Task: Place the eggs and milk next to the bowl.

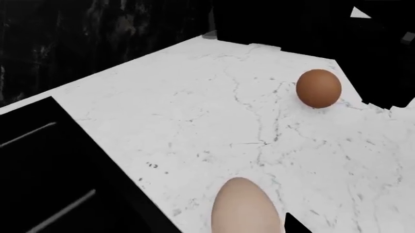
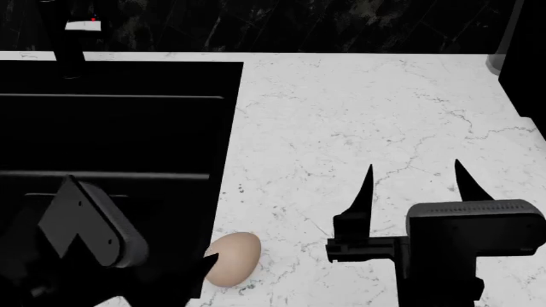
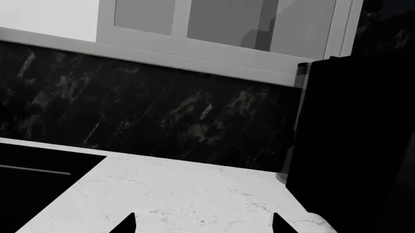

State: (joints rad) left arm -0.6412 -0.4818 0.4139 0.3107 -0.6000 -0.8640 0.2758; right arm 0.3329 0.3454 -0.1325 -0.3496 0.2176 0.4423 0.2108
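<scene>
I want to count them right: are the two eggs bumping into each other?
Apart. The left wrist view shows the brown egg far across the white counter from the pale egg, with plenty of bare marble between them.

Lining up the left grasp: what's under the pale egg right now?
The pale egg lies directly on the white marble counter, near the dark sink's edge. The left gripper tip covers one side, so contact there is hidden.
</scene>
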